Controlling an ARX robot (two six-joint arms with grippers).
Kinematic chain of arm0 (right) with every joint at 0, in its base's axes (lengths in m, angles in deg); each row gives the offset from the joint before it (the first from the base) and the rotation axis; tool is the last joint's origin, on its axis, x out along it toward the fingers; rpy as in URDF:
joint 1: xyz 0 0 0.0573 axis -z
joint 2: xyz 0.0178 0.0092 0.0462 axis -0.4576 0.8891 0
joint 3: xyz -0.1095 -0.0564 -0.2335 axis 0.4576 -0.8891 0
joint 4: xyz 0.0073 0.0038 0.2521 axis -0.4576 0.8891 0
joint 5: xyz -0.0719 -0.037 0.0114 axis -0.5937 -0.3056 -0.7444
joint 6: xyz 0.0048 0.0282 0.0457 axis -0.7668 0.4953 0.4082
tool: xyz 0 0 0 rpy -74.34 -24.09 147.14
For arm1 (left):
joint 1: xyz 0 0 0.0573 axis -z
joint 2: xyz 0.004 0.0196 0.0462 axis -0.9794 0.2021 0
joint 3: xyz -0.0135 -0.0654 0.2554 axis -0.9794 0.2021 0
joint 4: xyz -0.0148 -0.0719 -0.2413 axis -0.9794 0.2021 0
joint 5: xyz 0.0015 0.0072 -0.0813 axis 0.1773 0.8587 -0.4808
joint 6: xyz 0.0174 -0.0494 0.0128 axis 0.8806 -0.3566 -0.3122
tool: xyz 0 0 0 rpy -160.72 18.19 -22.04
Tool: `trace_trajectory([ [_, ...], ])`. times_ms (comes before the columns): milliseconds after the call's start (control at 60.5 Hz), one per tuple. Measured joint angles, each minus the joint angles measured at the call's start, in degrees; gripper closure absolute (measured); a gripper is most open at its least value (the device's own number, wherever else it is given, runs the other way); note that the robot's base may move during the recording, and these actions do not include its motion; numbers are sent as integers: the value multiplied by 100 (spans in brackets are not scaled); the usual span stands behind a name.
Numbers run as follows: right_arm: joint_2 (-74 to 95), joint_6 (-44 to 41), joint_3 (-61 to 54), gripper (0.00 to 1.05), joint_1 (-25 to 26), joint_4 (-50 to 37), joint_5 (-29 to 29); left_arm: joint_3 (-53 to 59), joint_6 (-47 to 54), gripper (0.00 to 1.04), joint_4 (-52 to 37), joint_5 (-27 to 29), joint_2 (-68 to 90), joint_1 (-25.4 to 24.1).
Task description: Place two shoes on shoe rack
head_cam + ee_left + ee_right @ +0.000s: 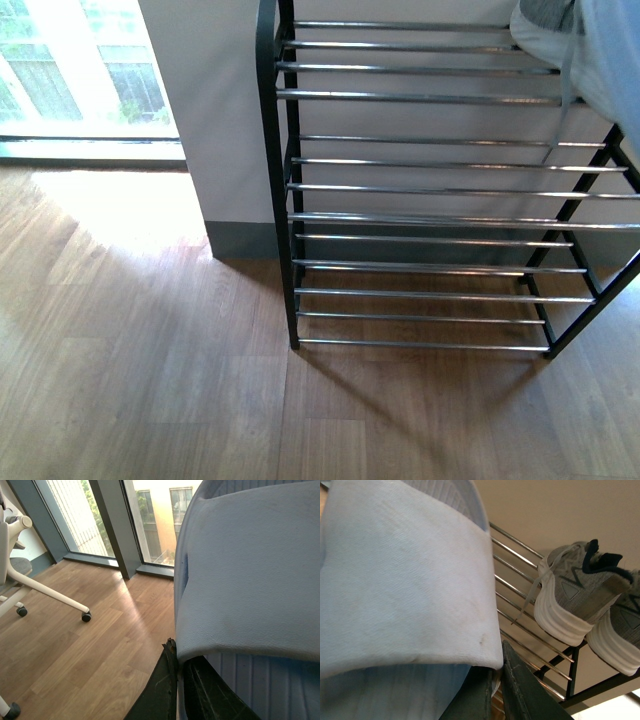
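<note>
While right jaws clamp a slipper (405, 580), sneakers (580, 590) sit apart on rack (573, 665).

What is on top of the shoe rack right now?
One grey sneaker and its twin sit side by side on the shoe rack's top bars. In the front view a pale blue slide covers part of them.
</note>
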Motion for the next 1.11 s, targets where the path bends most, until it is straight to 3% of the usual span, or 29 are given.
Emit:
trace_trajectory([
  [397, 0, 2, 2, 103, 0, 0, 9, -2, 7, 103, 0, 2, 0, 0],
  [446, 87, 337, -35, 103, -15, -323, 225, -2, 9, 103, 0, 2, 0, 0],
  [545, 822, 1134, 118, 103, -337, -1222, 13, -2, 9, 103, 0, -2, 0, 0],
  [711, 2907, 1416, 944, 103, -695, -2326, -527, -2, 9, 103, 0, 0, 0, 0],
  [1107, 6535, 861, 3622, 103, -1001, -2059, -1233, -2, 9, 103, 0, 0, 0, 0],
])
